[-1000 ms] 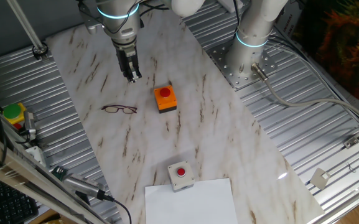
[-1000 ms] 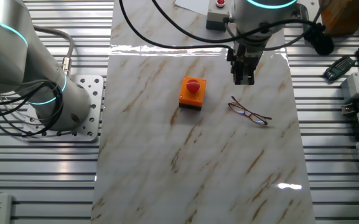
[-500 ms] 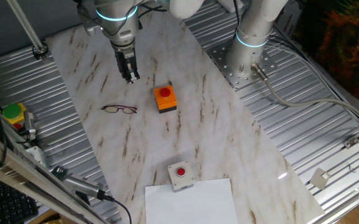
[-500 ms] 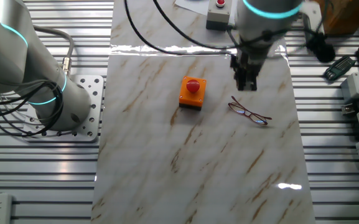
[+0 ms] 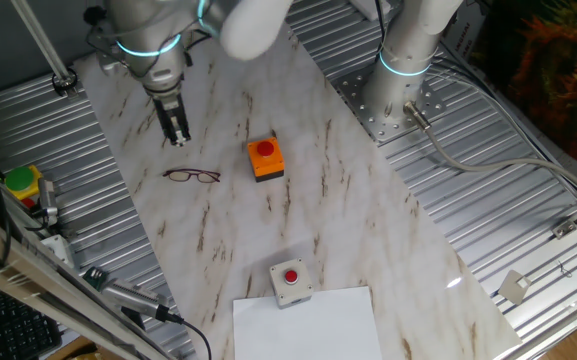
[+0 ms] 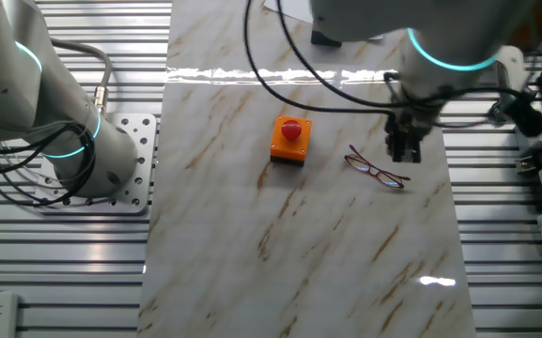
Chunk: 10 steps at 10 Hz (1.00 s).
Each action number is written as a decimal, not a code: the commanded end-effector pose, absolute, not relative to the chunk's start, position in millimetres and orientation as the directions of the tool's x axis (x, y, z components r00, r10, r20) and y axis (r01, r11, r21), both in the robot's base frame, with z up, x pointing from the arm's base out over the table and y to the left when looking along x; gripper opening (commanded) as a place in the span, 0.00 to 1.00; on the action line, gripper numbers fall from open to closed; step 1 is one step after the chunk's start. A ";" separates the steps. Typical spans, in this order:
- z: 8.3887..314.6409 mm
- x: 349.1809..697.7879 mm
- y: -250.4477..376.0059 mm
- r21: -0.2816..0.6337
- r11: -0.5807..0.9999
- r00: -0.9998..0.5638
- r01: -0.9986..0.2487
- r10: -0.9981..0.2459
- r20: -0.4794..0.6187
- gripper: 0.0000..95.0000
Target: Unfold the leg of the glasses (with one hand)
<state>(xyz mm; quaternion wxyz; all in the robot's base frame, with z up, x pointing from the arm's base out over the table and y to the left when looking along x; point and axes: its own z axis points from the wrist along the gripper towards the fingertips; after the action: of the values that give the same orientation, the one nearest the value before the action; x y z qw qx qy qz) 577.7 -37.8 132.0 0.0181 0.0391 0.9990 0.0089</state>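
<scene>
The glasses (image 5: 191, 176) lie flat on the marble board, thin dark reddish wire frame with the legs folded along it; in the other fixed view the glasses (image 6: 376, 169) lie right of the orange box. My gripper (image 5: 177, 139) hangs above the board just behind the glasses and points down, apart from them. In the other fixed view the gripper (image 6: 404, 156) hovers just beyond the glasses' right end. Its dark fingers stand close together with nothing between them.
An orange box with a red button (image 5: 265, 158) stands right of the glasses. A grey box with a red button (image 5: 290, 279) and a white sheet (image 5: 308, 322) lie near the front edge. A second arm's base (image 5: 400, 75) stands at the back right. Ribbed metal flanks the board.
My gripper has moved sideways away from the orange box, to a spot above the glasses' far side. The glasses have not moved.
</scene>
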 end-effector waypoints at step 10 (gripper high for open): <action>79.1 607.3 -53.7 0.058 0.983 -0.984 0.172 0.174 -0.031 0.00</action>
<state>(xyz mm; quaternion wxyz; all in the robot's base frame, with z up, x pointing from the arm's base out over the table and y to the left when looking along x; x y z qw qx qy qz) 609.8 -53.7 75.7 0.0171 0.0875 0.9956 0.0280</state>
